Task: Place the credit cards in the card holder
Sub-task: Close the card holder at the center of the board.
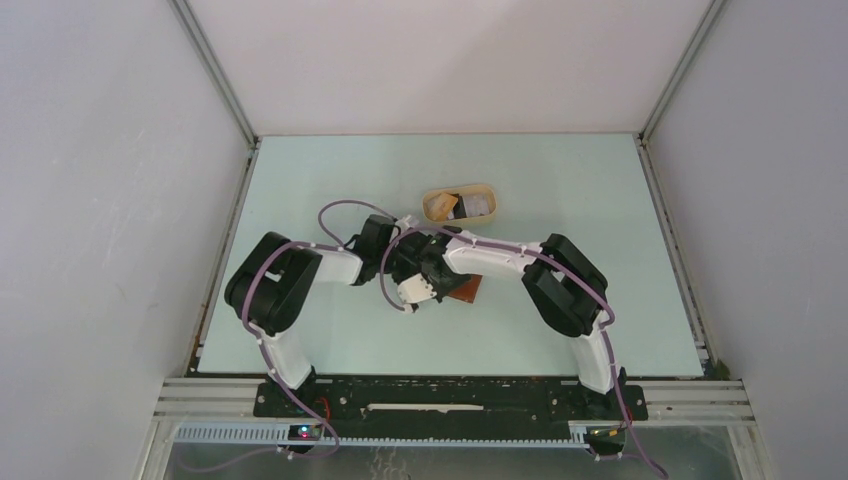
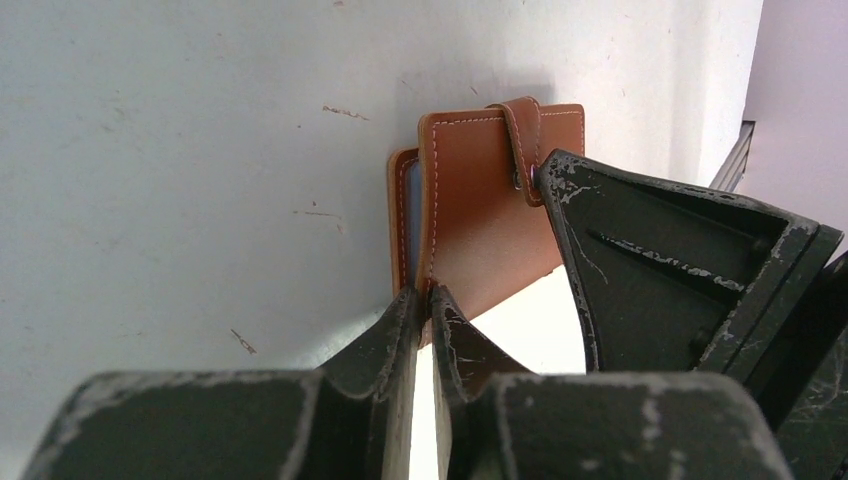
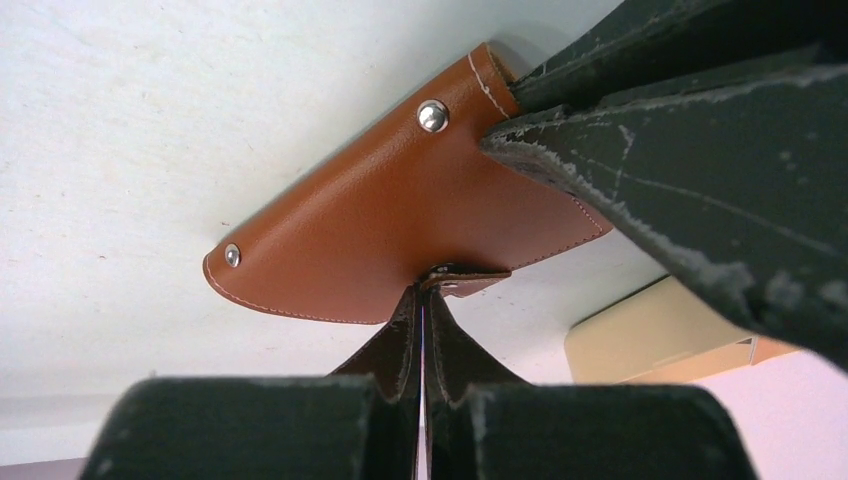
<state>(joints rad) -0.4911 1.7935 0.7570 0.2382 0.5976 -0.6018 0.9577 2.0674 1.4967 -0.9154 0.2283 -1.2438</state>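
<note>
L side: left pincer (image 2: 425,295) is clamped on the lower edge of one leather flap of the card holder (image 2: 480,200), which sits mid-counter (image 1: 330,180) between the two arms. The right pincer (image 3: 422,296) is pinched tight on the snap strap (image 3: 462,281).

Risk: both bites are thin. If the arms pull unevenly, the leather could slip from one pincer and the holder flop shut or skid. A hard tug could strain the strap.

The credit cards (image 1: 480,206) lie in the tan tray (image 1: 428,203) just beyond, not yet loaded.
</note>
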